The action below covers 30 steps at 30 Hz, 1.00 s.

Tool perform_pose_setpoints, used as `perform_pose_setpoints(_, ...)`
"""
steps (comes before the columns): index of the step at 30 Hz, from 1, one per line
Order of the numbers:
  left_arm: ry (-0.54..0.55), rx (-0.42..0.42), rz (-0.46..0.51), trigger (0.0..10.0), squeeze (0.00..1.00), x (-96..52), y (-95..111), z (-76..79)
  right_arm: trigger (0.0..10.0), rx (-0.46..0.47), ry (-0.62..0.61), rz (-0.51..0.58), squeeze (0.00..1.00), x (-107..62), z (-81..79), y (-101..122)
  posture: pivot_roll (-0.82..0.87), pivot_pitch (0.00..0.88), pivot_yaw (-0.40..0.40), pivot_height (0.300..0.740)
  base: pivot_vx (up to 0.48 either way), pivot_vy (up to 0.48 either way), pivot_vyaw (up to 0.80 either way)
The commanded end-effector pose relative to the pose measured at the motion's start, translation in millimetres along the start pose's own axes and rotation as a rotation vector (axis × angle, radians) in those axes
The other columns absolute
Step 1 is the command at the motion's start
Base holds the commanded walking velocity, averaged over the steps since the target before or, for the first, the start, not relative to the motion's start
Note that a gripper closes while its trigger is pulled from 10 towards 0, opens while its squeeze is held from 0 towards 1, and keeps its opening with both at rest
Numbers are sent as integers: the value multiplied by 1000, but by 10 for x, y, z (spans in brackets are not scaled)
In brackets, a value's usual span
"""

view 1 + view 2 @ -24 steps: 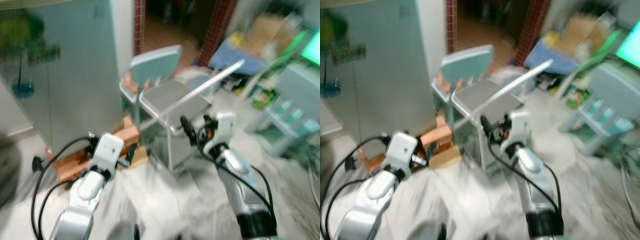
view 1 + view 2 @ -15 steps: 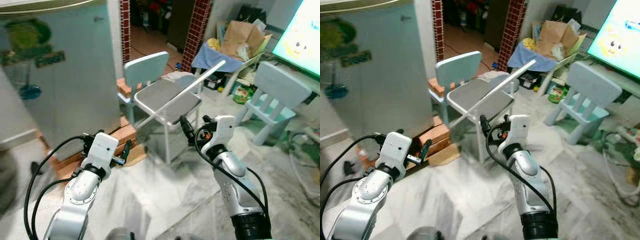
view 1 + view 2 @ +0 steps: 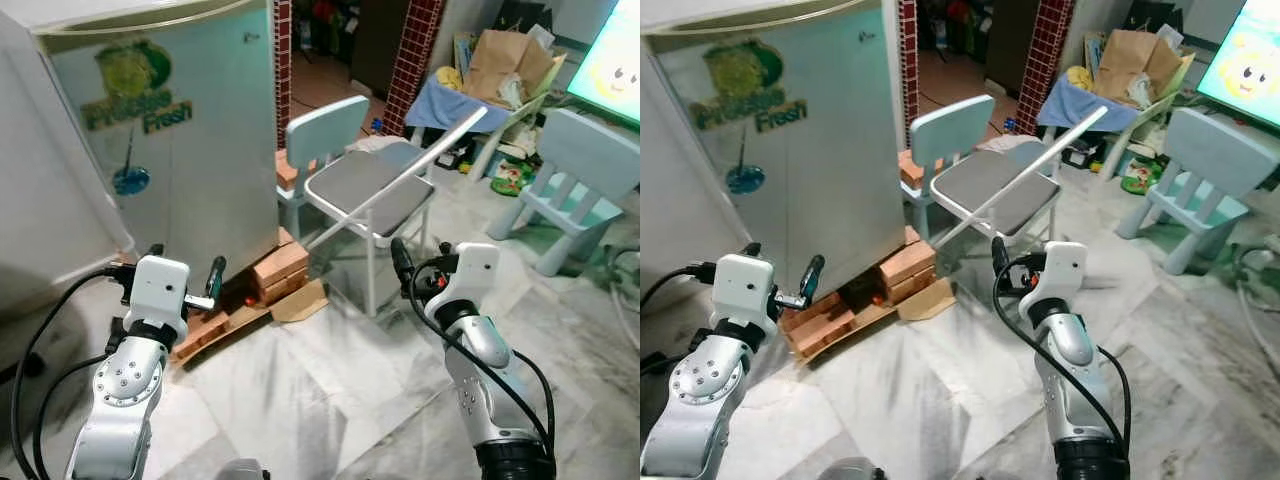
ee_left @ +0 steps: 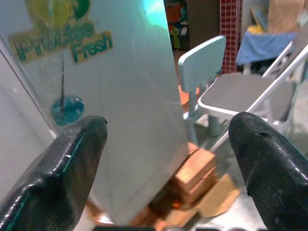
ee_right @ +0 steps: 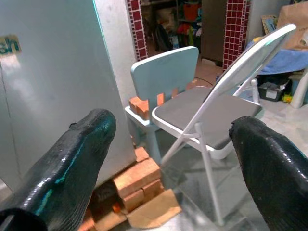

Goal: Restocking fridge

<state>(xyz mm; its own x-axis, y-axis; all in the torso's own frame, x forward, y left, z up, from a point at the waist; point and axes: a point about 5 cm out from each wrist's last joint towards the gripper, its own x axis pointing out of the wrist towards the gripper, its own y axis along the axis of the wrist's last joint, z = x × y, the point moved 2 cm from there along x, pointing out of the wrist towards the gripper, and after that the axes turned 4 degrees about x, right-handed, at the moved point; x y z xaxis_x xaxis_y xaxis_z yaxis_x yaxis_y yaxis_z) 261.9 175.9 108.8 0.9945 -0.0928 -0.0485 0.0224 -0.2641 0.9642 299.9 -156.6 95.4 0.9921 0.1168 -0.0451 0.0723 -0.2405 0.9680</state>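
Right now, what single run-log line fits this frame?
phase: facing fridge, door shut | left gripper: open, empty | right gripper: open, empty | beside fridge: folding chair

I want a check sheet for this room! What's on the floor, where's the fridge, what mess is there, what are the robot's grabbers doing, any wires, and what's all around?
Surface: pale marble floor, worn and smudged.
Job's things: fridge, door shut, green "Fresh" sticker on it, standing on bricks; food to restock: nothing seen.
Clutter: cardboard scrap by the bricks; grey folding chair close beside the fridge.
Grippers: left gripper open, empty, facing the fridge; right gripper open, empty, facing the folding chair.
Cables: black cables looping along both arms.
Surroundings: small blue chair behind the folding chair, another blue chair, paper bag, brick pillars.
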Motion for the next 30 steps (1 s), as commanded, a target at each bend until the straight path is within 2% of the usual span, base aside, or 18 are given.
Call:
perform_pose_setpoints(1,-27,-53,-16,10000,0,30,-31,93,10000,0,-41,15,0,-19,113,27,128,0,-9,740,0,480,0)
perform_pose_setpoints(5,-24,-24,18,10000,0,77,-5,73,10000,-33,-42,62,0,-22,119,134,114,0,-2,740,0,478,0)
perform_pose_setpoints(9,-60,-70,20,10000,0,99,-23,109,10000,-65,-69,46,0,-31,165,116,109,0,-7,740,0,455,0)
perform_pose_setpoints(14,-37,-77,24,10000,0,84,-29,90,10000,-61,-36,30,0,-33,144,86,106,0,-21,740,0,425,0)
perform_pose_setpoints(21,-10,-101,15,10000,0,79,-54,94,10000,-72,22,24,0,25,38,104,109,0,-37,740,304,373,0)
perform_pose_setpoints(23,-24,-88,30,10000,0,112,-22,122,10000,-62,39,58,0,66,-17,184,108,0,-42,740,306,371,0)
perform_pose_setpoints(30,-34,-81,37,10000,0,114,-8,164,10000,-67,32,31,0,48,-35,122,111,0,-51,740,317,361,0)
